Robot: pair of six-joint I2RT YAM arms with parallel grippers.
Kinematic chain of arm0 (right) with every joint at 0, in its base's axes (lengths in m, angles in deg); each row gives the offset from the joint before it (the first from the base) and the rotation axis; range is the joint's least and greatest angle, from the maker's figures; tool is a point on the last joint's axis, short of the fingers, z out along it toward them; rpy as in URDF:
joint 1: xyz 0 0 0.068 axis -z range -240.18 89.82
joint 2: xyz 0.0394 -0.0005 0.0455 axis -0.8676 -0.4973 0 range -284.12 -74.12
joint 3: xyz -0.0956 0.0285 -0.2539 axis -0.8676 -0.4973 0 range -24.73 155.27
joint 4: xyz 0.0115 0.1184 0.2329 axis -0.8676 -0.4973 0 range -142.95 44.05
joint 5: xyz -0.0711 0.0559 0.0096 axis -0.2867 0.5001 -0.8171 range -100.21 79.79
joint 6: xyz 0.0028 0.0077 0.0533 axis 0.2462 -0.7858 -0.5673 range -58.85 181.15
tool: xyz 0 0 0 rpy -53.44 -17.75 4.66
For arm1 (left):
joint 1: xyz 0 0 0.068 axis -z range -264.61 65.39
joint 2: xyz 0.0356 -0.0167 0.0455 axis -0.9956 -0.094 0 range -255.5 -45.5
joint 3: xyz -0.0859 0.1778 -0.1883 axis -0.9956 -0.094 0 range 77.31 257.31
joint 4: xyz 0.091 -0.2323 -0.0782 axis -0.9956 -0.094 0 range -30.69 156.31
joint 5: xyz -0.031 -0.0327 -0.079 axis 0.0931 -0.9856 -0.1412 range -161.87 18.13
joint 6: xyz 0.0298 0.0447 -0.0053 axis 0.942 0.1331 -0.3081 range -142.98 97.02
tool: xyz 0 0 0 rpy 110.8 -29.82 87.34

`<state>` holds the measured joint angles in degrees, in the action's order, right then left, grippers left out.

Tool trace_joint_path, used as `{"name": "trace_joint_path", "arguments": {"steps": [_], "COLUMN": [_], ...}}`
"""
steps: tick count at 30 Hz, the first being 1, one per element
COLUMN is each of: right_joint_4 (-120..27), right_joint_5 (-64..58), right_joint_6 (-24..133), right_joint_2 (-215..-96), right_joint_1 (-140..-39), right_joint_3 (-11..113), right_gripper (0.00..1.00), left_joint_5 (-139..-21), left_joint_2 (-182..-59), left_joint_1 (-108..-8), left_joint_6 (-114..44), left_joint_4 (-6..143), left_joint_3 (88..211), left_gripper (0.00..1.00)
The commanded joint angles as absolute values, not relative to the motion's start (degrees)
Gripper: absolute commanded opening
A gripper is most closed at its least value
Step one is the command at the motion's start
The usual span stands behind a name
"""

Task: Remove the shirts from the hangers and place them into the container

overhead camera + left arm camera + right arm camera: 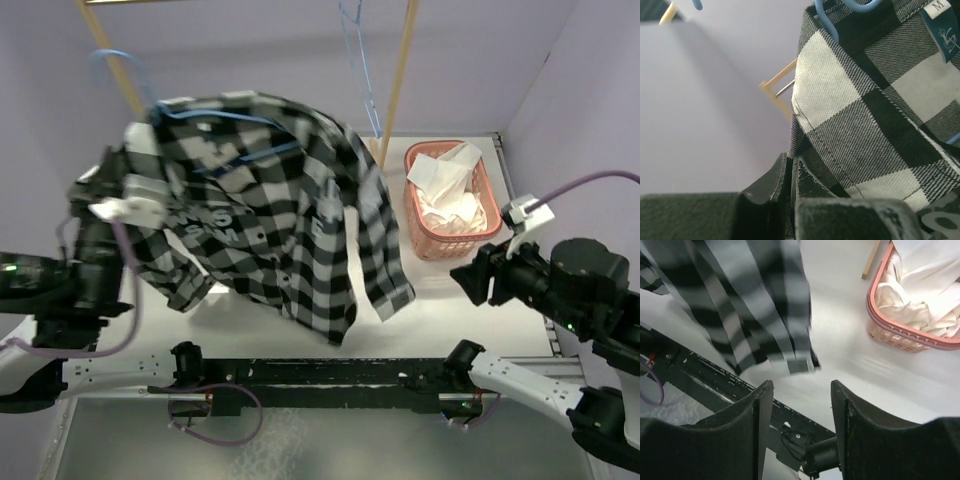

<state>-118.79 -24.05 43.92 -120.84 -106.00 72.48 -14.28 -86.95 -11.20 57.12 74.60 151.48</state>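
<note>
The pink basket (452,246) sits on the white tabletop (440,292) at the far right. The white shirt (446,188) is crumpled inside it and rises a little above the rim.

Well to the left of the basket, the plaid shirt (280,210) hangs in the air above the tabletop, spread wide. Its lower hem and one sleeve droop toward the near edge, and the sleeve end comes closest to the basket. A light-blue hanger (230,118) is threaded through its shoulders, and the hook (108,60) pokes out on the side away from the basket.

The left gripper (790,172) is on the far side of the shirt from the basket. Its fingers (767,182) are pressed tightly together on a fold of the checked cloth near the collar. A size tag (940,7) marked M shows just above.

The right gripper (470,278) hovers just in front of the basket, on the near side, and points toward the shirt. Its fingers (757,415) stand apart at a moderate width with nothing between them. The sleeve end hangs beyond them, blurred in the wrist view.

A second blue hanger (360,55) hangs bare beside a wooden rack pole (398,70), behind the basket and a little to its left.
</note>
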Motion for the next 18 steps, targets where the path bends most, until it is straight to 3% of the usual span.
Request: {"name": "trace_joint_path", "arguments": {"steps": [1, 7, 13, 18], "right_joint_4": [-114.4, -96.6, -89.5, -87.3], "right_joint_5": [-20.4, -9.1, -8.0, -4.7], "right_joint_6": [43.4, 43.0, 45.4, 46.9], "right_joint_2": [-117.7, -113.8, -115.2, -118.4], "right_joint_1": [-105.8, -105.8, -105.8, -105.8], "right_joint_3": [64.6, 54.4, 57.6, 60.7], "right_gripper": [0.53, 0.54, 0.53, 0.53], "left_joint_5": [-8.3, -9.1, -18.4, -21.8], "left_joint_2": [-85.5, -85.3, -84.6, -85.3], "left_joint_1": [-11.5, -11.4, -11.4, -11.4], "left_joint_6": [55.8, 48.5, 29.0, 25.0], "left_joint_4": [84.8, 75.5, 51.7, 48.7], "left_joint_3": [156.4, 156.3, 155.9, 151.0], "left_gripper": [0.00, 0.00, 0.00, 0.00]}}
